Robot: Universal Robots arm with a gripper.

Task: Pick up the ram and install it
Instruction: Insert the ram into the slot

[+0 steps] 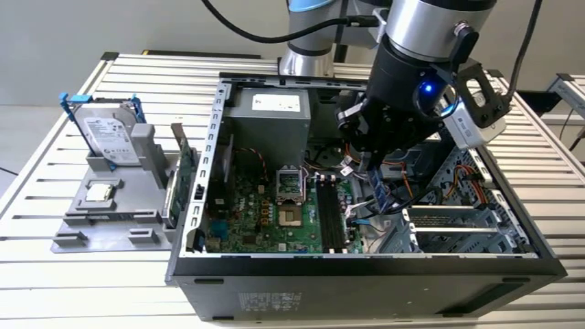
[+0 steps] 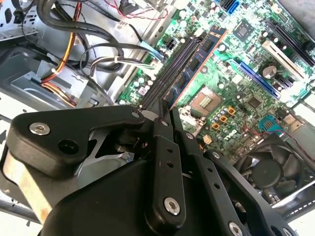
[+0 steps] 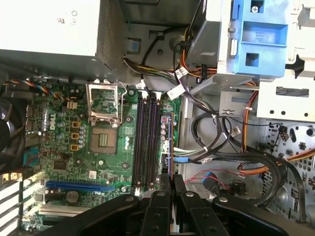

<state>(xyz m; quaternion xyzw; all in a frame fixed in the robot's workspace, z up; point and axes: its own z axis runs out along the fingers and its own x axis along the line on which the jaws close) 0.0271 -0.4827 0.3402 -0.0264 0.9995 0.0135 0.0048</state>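
The ram (image 2: 197,61) is a long thin stick with a dark blue face, small chips and an orange edge. My gripper (image 2: 165,109) is shut on one end of it. Edge-on in the first wrist view, the ram (image 3: 171,142) runs out from between the gripper (image 3: 171,180) as a thin line beside the black memory slots (image 3: 147,142) of the green motherboard (image 3: 64,147). In the exterior view the gripper (image 1: 370,163) is inside the open computer case (image 1: 366,264), with the ram (image 1: 379,186) hanging below it, just to the exterior view's right of the memory slots (image 1: 329,219).
Bundled cables (image 3: 221,147) and a drive cage (image 1: 462,226) lie close beside the ram. The CPU socket (image 1: 286,185) and power supply (image 1: 270,116) sit further in. Outside the case, a grey holder (image 1: 109,212) carries a hard drive (image 1: 109,137) with blue brackets and a green card (image 1: 185,171).
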